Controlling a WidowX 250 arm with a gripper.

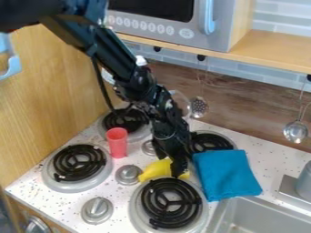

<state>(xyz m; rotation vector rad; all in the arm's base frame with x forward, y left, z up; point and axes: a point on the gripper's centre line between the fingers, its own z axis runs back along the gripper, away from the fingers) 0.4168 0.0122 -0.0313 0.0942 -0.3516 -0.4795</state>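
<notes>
The gripper (173, 155) hangs low over the stove top, between the front right burner (172, 203) and the back right burner (208, 142). Directly below it lies a yellow object (155, 170), partly covered by the gripper, at the rear edge of the front burner. Whether the object is held cannot be made out. A folded blue cloth (226, 174) lies just right of the gripper, beside the sink. To the left, a red cup (117, 142) stands upright between the left burners and the knobs.
Two more burners are on the left, at the front (79, 163) and back (126, 119). Silver knobs (128, 174) rise between the burners. The sink (262, 217) is at the lower right. Utensils, including a ladle (296, 131), hang on the back wall below a shelf with a microwave (176, 20).
</notes>
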